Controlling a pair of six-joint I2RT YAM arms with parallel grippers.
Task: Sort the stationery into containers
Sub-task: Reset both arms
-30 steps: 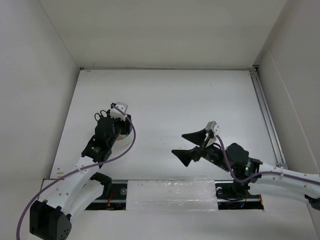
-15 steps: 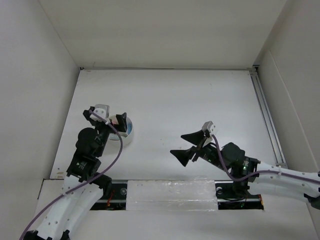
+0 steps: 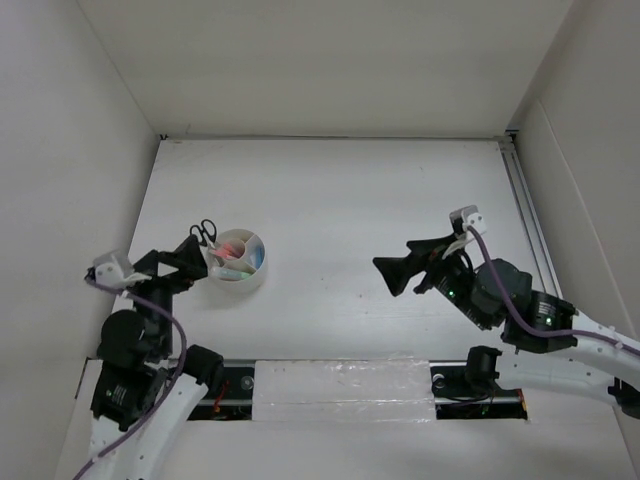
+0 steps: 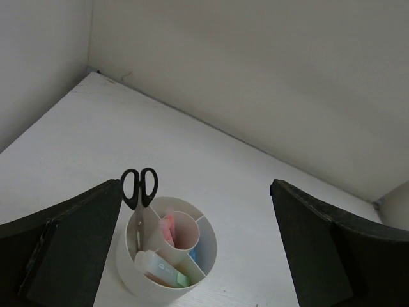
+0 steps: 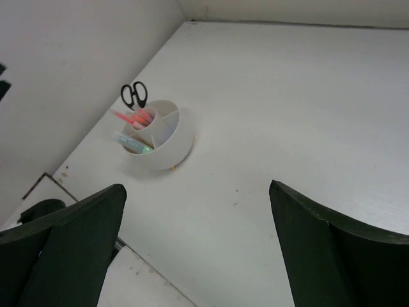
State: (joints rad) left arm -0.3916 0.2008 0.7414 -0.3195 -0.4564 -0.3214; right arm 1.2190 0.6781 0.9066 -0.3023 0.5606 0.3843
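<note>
The round white tub (image 4: 167, 256) is seen standing on the counter (image 3: 350, 190), toward its left side, and the stationery is found inside it. The black-handled scissors (image 4: 139, 188) are stood upright in one wedge with the handles above the rim, the pink pens (image 4: 168, 225) are leaned in a neighbouring compartment, and a green marker (image 4: 182, 279) and a blue one (image 4: 193, 256) are lodged in others. An orange marker and the small eraser cannot be made out; they may be hidden below the rim.

No stationery is seen lying loose on the counter in any view, so the sorting is judged finished, or very nearly so.

The left pincer (image 4: 195, 184) is held spread wide and grips nothing, poised near the tub on its left and apart from it. The right pincer (image 5: 197, 187) is likewise spread and empty, well apart on the right side. What is left, by this reading, is only for the arms to be parked — unless a hidden piece has been missed.
</note>
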